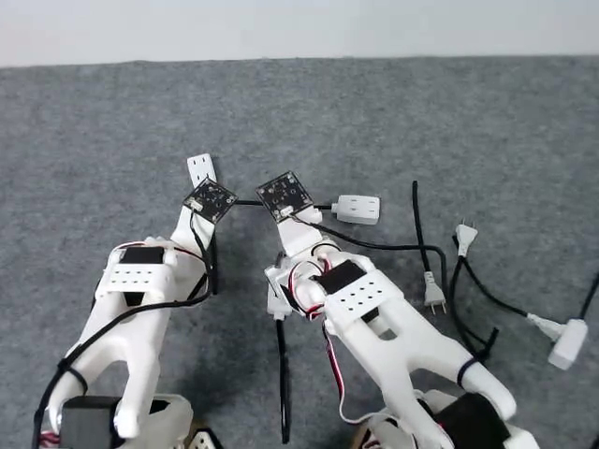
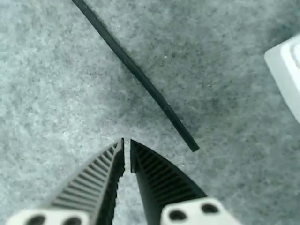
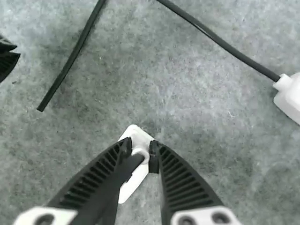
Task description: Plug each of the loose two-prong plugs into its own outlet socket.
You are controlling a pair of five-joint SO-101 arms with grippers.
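My right gripper [image 3: 138, 146] is shut on a small white plug [image 3: 135, 134] that stands in a white outlet socket on the grey carpet, its dark cable running back under one finger. A white outlet socket [image 3: 289, 96] with a black cable lies off to one side. My left gripper [image 2: 126, 143] hangs low over bare carpet, shut with nothing between its fingers, close to a loose black cable end [image 2: 190, 144] and the corner of a white socket [image 2: 286, 70]. In the high view both arms point to the table's middle, between two white sockets [image 1: 200, 169] [image 1: 357, 210].
Two loose two-prong plugs [image 1: 435, 292] [image 1: 465, 232] on black cables lie right of the arms. Another white socket [image 1: 568, 341] sits at the far right edge. Another black cable [image 1: 282, 374] runs between the arms toward the near edge. The far carpet is open.
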